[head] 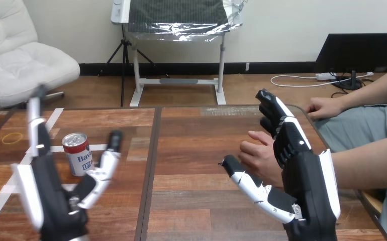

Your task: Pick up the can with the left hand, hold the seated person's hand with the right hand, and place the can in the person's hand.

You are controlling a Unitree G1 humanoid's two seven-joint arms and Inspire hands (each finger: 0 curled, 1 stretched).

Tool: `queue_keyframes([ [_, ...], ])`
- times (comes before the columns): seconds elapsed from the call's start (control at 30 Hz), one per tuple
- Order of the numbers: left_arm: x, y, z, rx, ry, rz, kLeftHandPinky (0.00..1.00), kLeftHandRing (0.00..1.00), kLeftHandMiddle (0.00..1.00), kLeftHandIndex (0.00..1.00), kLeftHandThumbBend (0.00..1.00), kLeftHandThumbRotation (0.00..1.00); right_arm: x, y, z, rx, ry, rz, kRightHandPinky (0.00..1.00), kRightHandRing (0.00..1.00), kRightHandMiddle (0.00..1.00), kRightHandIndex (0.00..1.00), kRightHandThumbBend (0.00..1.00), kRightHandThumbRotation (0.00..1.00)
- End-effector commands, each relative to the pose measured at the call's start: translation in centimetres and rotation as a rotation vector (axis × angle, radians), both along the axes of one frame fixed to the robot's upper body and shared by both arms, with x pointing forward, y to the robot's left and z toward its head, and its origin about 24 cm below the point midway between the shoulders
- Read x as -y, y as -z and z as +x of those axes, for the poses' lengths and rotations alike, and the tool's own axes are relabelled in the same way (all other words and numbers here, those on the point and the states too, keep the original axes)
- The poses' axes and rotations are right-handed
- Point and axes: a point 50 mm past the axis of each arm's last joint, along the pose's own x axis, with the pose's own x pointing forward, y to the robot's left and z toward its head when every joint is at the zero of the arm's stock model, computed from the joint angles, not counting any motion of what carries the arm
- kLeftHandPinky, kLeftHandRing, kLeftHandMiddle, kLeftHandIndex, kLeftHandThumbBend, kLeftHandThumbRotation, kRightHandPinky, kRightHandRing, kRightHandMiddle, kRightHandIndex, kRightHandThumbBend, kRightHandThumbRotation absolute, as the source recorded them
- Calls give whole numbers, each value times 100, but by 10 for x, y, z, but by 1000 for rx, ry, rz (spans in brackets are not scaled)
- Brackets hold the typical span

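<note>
Upright open left hand (56,201) beside can (78,153); right hand (307,181) beside person's hand (260,157)

The can (78,153) bears blue lettering on white, only partly legible.

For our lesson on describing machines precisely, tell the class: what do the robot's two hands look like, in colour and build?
Both the left hand and the right hand are black, with white shells along their backs. Their fingers are slim and jointed, in black and white segments. Each thumb is mostly white with a black tip.
</note>
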Motion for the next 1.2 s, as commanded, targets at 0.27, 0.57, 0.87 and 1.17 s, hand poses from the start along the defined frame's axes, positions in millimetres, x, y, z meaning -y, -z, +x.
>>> queue_keyframes([
  [0.27,-9,-3,21,28,-39,-2,100,100,98,96,66,25,-5,-8,7,54,3,30,92,94,93,88,61,0],
  [0.57,-19,3,29,-12,-62,-11,100,100,99,98,66,25,-5,-7,6,45,6,23,91,93,92,87,61,0],
  [0.87,-25,7,39,-87,-87,-28,100,99,99,97,70,28,-5,-7,6,44,8,26,91,93,92,87,61,0],
  [1.17,-30,11,48,-168,-60,-42,100,99,98,97,73,29,-5,-8,6,41,7,22,88,92,92,87,61,0],
])
